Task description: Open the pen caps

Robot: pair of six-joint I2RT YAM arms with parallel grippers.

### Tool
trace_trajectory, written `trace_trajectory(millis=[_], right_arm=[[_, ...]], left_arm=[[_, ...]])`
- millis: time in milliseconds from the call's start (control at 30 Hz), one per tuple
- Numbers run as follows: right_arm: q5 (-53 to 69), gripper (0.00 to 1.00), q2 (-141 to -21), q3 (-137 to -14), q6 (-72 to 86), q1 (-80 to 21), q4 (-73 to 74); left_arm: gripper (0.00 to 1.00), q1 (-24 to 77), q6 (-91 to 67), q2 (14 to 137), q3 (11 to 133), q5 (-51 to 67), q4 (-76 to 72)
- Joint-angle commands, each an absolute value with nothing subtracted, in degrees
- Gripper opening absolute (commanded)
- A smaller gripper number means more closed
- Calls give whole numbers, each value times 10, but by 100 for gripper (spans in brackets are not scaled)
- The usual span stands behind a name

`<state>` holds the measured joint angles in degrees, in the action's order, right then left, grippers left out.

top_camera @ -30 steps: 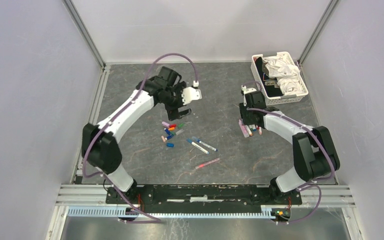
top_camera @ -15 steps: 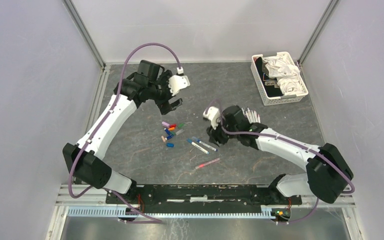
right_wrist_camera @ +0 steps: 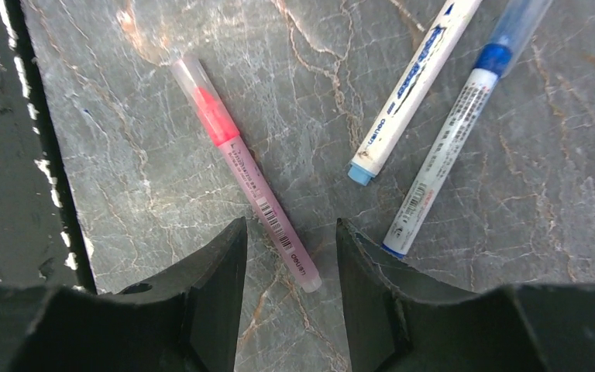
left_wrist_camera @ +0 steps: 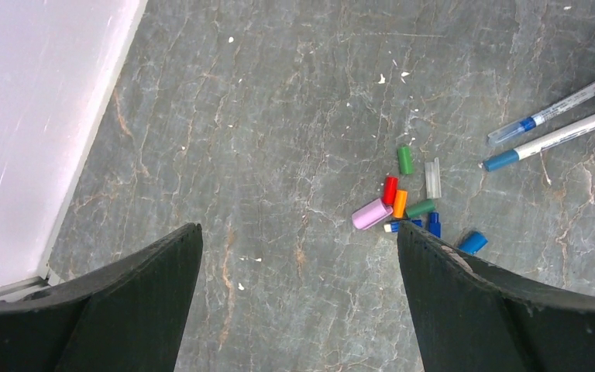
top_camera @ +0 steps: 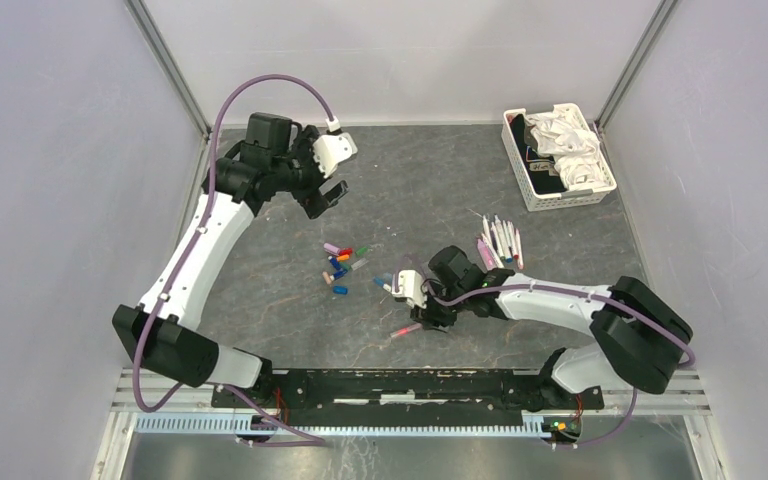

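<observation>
Pen caps [top_camera: 340,262] lie clustered loose on the table at the top view's centre. Upper left, the left gripper [top_camera: 324,195] hangs spread wide, empty. Lower right, the right gripper [right_wrist_camera: 290,232], jaws parted, frames a pink pen [right_wrist_camera: 244,167] end.

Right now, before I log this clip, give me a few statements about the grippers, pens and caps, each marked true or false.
1. The right gripper is open, with one end of the pink pen in the gap between its fingers. True.
2. The left gripper is shut on a cap. False: it is open and empty.
3. The loose pen caps lie in one cluster, apart from both grippers. True.
4. The white basket sits at the near left corner. False: it is at the far right.
</observation>
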<state>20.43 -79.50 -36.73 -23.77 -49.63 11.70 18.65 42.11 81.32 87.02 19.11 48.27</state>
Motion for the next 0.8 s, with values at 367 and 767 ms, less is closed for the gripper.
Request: trace_trajectory(millis=[367, 767], right_arm=[[169, 26, -837, -369, -266, -527, 86], [273, 0, -808, -409, -224, -530, 106]], left_arm=[[100, 183, 395, 783, 866, 223, 469], [100, 182, 531, 753, 809, 319, 564]])
